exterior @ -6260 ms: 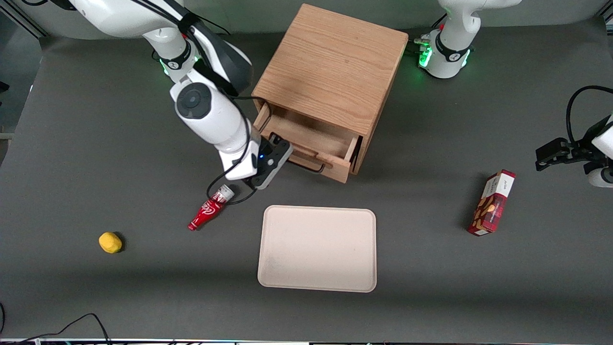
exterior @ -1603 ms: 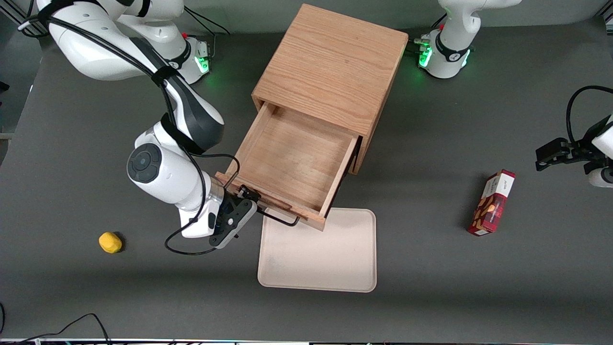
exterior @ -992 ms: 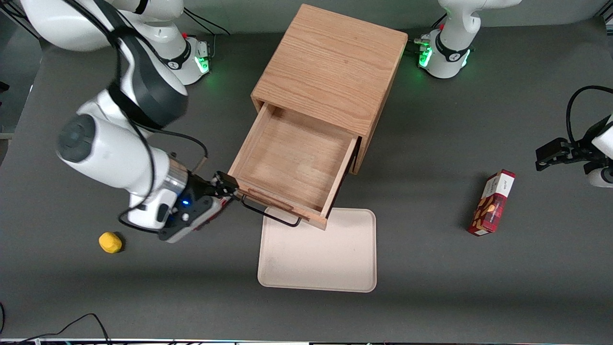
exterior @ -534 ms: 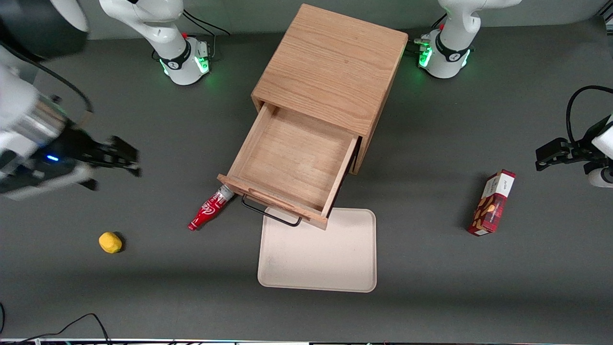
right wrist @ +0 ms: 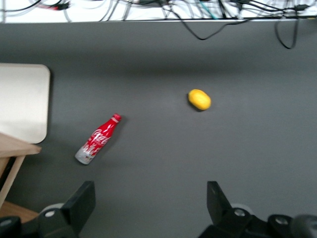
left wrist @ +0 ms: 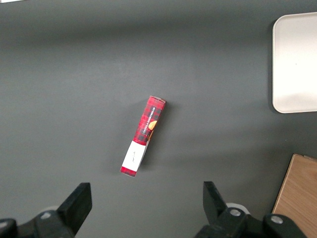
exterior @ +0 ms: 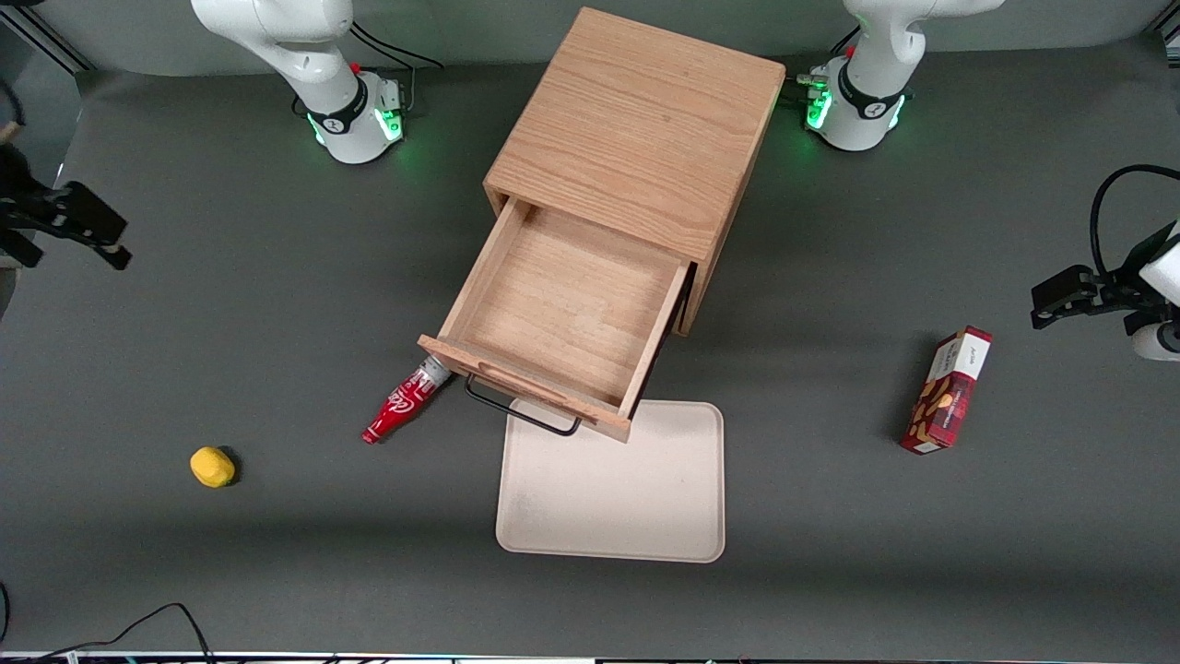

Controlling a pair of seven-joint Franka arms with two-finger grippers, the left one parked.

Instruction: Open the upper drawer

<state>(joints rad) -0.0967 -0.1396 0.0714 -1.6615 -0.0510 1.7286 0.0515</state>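
I am holding my gripper [right wrist: 151,208] wide open and empty, well clear of the upper drawer [exterior: 553,314], which is standing fully out; the task looks done, nothing more needed.

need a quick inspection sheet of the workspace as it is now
surface: dark grey table, flat.
job's things: upper drawer pulled far out of the wooden cabinet, nothing seen in it; its black handle overhangs the tray.
clutter: beige tray; red bottle lying by the drawer's corner; yellow lemon; red snack box toward the parked arm's end.
grippers: gripper open, far off at the working arm's end, holding nothing.
cables: black cable at the table's near edge.
surroundings: two arm bases lit green.
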